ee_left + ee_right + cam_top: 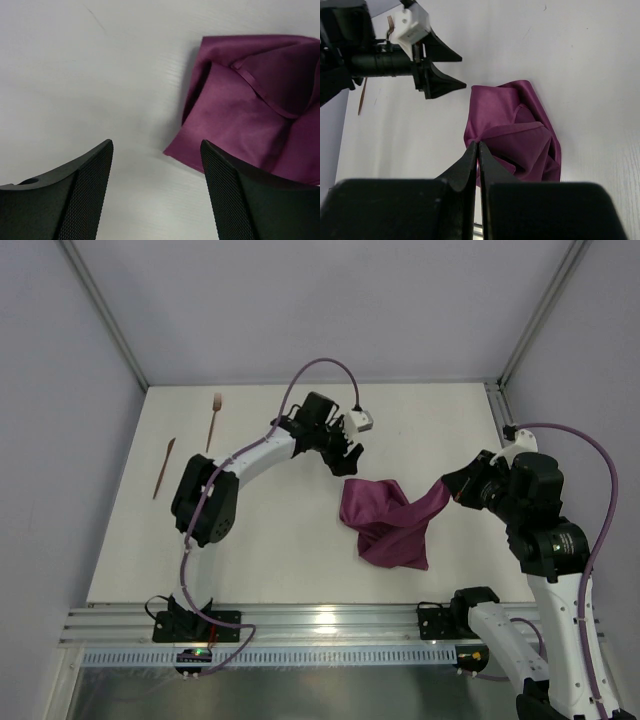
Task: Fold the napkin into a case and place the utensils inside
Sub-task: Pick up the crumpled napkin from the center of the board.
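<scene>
**Napkin bunched on the white table, one corner pinched by the right gripper**

The table (280, 550) is a plain white board with a faint grain and a matte surface. Pale grey walls (60, 390) close it on three sides, and thin metal posts (105, 315) run along the corners of the enclosure. At the bottom of the overhead view a slotted aluminium rail (320, 622) carries both arm bases.

In the upper left of the overhead view lie the utensils, both flat on the board. The knife-like stick (163, 468) is nearest the left edge. The fork (213, 420) is a little to its right and higher, with the tines pointing to the far wall. They do not touch each other, and they are well apart from the cloth.

Toward the centre, the left gripper (348, 458) hangs over the bare table just beside the upper left edge of the napkin (385, 525). Its jaws stand wide apart with nothing between them – the left wrist view shows only white board and a corner of the napkin below the gap (156, 145).

The napkin is not folded into a case. It lies right of centre as a crumpled plum-purple heap with a hemmed edge turned over (250, 110).

On the right, the right gripper (452, 486) has its jaws pressed together on one corner of the cloth, which stretches up from the heap to the fingertips (477, 146).
</scene>
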